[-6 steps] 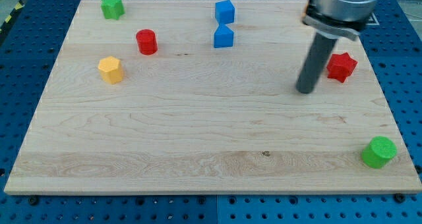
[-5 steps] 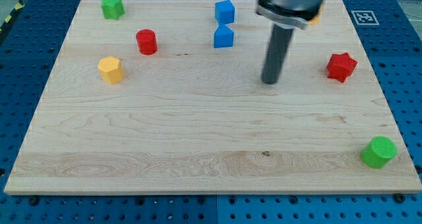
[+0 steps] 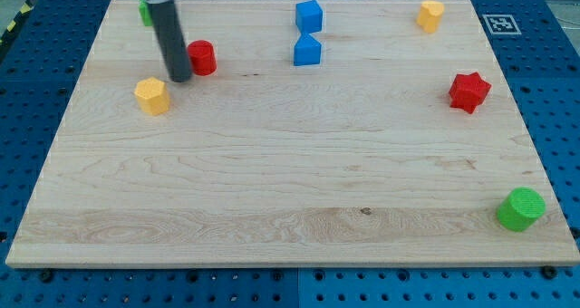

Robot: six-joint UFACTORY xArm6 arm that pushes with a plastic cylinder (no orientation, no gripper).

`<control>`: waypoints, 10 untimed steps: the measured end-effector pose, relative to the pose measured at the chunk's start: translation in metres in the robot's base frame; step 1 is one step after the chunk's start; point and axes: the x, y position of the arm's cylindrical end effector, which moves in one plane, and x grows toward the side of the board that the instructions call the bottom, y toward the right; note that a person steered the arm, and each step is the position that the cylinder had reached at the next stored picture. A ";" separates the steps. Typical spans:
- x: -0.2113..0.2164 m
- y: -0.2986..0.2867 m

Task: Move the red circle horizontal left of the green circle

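The red circle sits at the upper left of the wooden board. The green circle sits near the board's lower right corner. My tip is down on the board just left of the red circle and slightly below it, close to or touching its left side. The rod rises from there toward the view's top left.
A yellow hexagon lies below-left of my tip. A green star is partly hidden behind the rod. Two blue blocks sit at top centre, a yellow block at top right, a red star at right.
My tip has swept from the board's right side, near the red star, across to the left, ending beside the red circle. No block has visibly moved.
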 end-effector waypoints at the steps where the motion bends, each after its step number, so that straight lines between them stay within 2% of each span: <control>1: -0.008 -0.056; 2: -0.035 -0.058; 3: -0.042 -0.020; 4: -0.039 0.053; 5: -0.007 0.120; 7: 0.128 0.148; 8: 0.175 0.152; 9: 0.175 0.142; 10: 0.156 0.124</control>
